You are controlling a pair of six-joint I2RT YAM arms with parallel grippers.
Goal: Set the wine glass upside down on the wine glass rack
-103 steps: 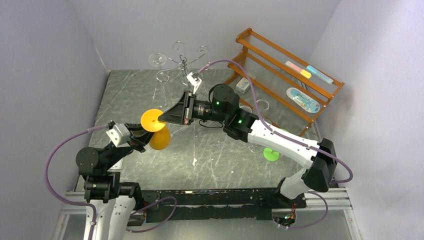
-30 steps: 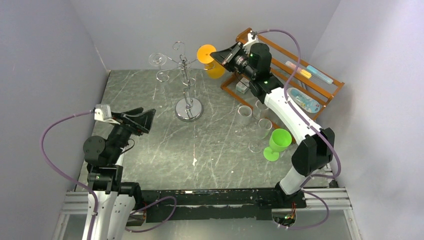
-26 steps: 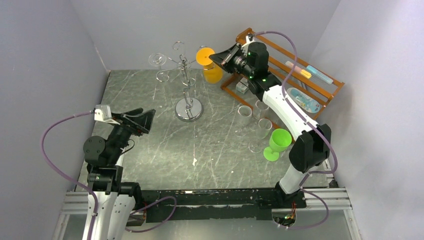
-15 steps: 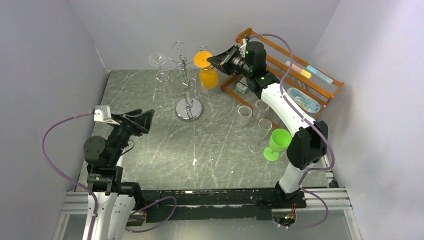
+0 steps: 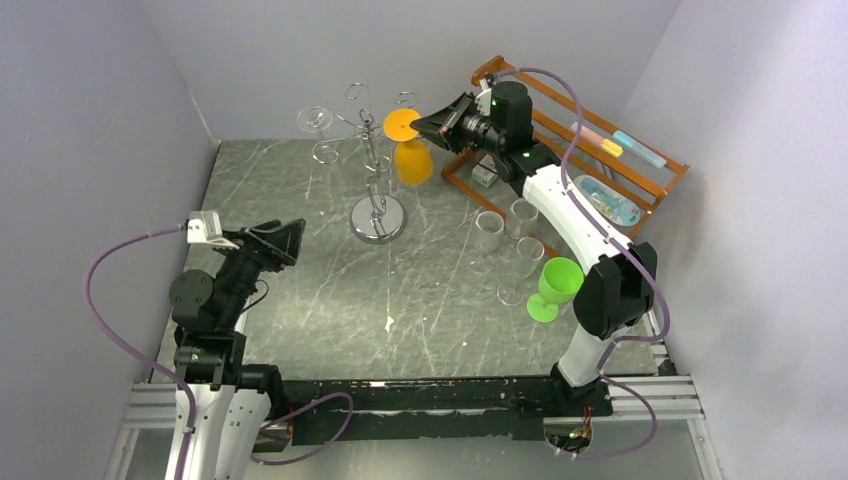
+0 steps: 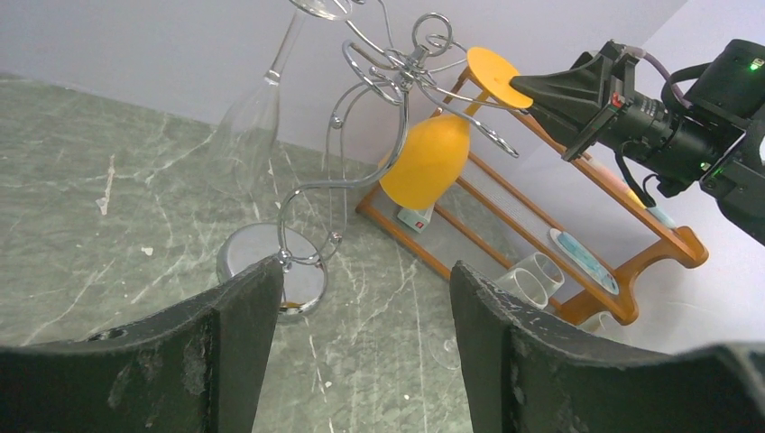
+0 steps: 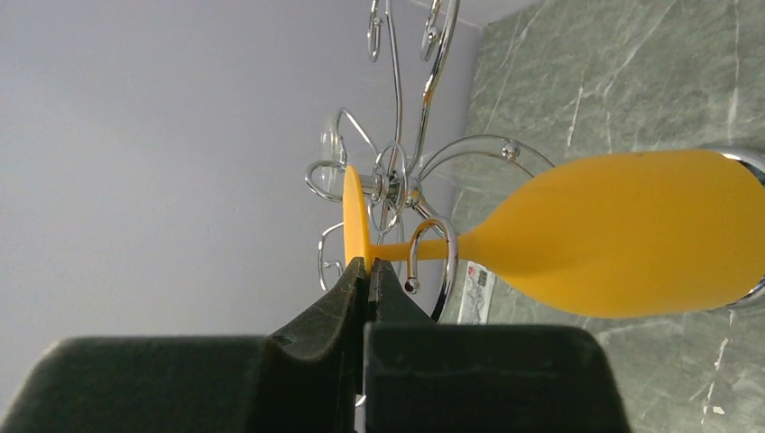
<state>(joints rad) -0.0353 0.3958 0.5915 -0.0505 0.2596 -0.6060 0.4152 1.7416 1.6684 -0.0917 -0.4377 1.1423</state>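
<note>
The orange wine glass hangs upside down at the right side of the chrome wine glass rack. My right gripper is shut on the rim of its round foot. In the right wrist view the stem lies inside a curled rack arm, with the bowl beyond and the gripper pinching the foot. My left gripper stands open and empty near the table's left side, well away from the rack. In the left wrist view its fingers frame the rack's mirrored base, and the wine glass hangs above.
A clear glass hangs upside down on the rack's left side. An orange-brown wooden shelf stands at the back right. Clear tumblers and a green goblet stand on the table's right side. Walls close in on three sides.
My right arm has carried the orange glass rightward over the table to the rack, and the bowl has swung down under the foot. The left arm has moved a short way and opened its gripper.
</note>
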